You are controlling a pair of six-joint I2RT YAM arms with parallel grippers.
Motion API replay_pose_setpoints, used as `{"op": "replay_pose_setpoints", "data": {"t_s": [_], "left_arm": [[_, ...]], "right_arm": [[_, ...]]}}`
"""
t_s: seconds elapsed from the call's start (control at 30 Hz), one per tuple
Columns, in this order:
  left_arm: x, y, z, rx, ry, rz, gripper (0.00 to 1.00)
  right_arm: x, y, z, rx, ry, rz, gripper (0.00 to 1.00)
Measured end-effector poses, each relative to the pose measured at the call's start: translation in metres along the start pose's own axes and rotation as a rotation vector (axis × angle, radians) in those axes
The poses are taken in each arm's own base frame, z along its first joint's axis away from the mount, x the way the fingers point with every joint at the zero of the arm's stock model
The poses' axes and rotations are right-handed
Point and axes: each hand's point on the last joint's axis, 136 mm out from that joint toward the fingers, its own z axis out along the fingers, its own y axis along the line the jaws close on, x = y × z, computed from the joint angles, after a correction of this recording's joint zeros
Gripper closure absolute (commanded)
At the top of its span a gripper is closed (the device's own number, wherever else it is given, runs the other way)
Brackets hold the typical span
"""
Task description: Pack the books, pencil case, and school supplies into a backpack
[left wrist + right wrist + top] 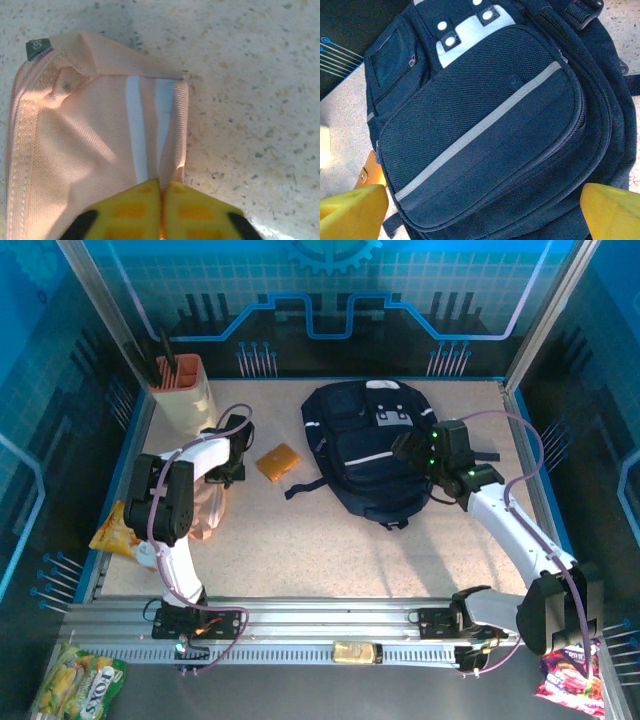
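**Left arm pinches the pencil case while the right waits open over the backpack**

Nearest the arms' bases, the left end effector (161, 187) has its yellow fingers pressed together on the edge of a peach fabric pencil case (85, 150). A small fold of cloth beside two white stripes appears to be caught between them. The case lies flat on the speckled table (260, 100), with its zip running along the left side. Because the pinch takes only a little fabric, the lift is best done slowly and straight up. The case will probably hang and swing, so it should clear the table before being carried sideways.

Further out, in the overhead view, the case (205, 508) sits at the left of the table, well apart from the backpack (370, 455). A small orange item (278, 461) lies between them.

The right end effector (482, 200) hovers over the backpack with its fingers spread wide, holding nothing. It looks well placed to open or steady the bag.

The backpack (485, 115) is navy fabric and lies front up. A pale stripe crosses its mesh pocket, and a grey patch sits near the top. Its zips look closed, so an opening probably has to be made first.

At the far left corner stands a cup of pens (182, 388).
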Motion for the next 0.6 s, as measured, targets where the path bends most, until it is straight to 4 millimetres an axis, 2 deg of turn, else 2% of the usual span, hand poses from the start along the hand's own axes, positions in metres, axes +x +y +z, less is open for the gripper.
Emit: {"op": "replay_pose_setpoints", "data": {"t_s": [0.13,0.23,0.4,0.6], "left_arm": [[-0.001,-0.009,-0.009,0.073,0.0,-0.03,1.0],[-0.005,-0.016,-0.025,0.141,-0.021,-0.059,1.0],[-0.012,-0.03,-0.072,0.289,-0.089,-0.118,1.0],[-0.029,-0.039,-0.139,0.511,-0.171,-0.278,1.0]], "right_arm": [[-0.001,0.001,-0.002,-0.006,-0.006,0.003,0.01],[-0.002,0.002,-0.002,-0.007,-0.008,0.003,0.02],[0.002,0.008,-0.002,-0.022,-0.002,-0.025,0.02],[0.023,0.041,0.003,-0.105,0.024,-0.167,0.03]]}}
